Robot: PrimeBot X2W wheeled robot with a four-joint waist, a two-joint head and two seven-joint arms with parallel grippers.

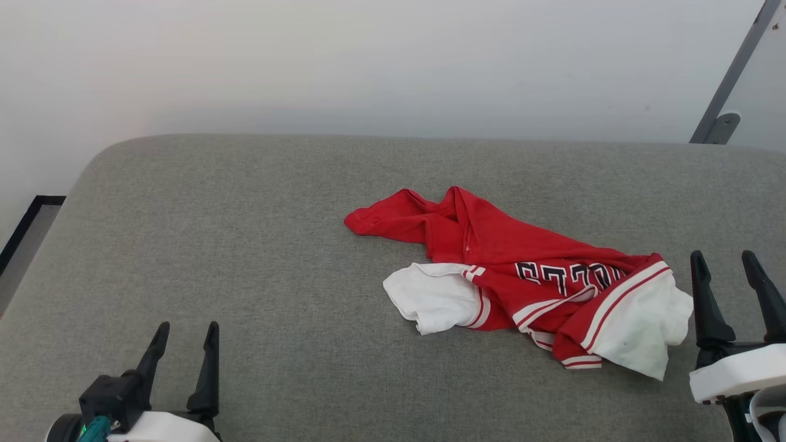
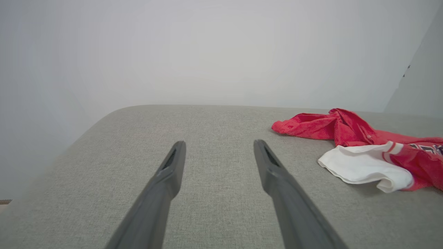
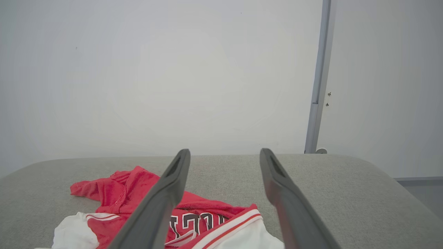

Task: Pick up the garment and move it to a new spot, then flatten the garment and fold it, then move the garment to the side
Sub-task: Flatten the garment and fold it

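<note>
Left tool (image 1: 188, 328) and right tool (image 1: 723, 258) stand released, empty. Crumpled red cloth garment (image 1: 491, 245), white sleeves, striped trim, on grey counter (image 1: 245, 245); dark white-outlined letters (image 1: 556, 277) creased, unreadable.

Crumpled red-and-white garment (image 1: 522, 276) on grey cushion (image 1: 245, 245)

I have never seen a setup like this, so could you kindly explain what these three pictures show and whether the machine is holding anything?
This is a two-armed robot. One picture comes from a camera on its head, looking down at a grey padded surface. The other two come from cameras on its wrists, looking along each gripper's two dark fingers. The left gripper and right gripper both stand open and hold nothing. A crumpled red shirt with white sleeves lies on the surface, nearer the right gripper, untouched.
</note>
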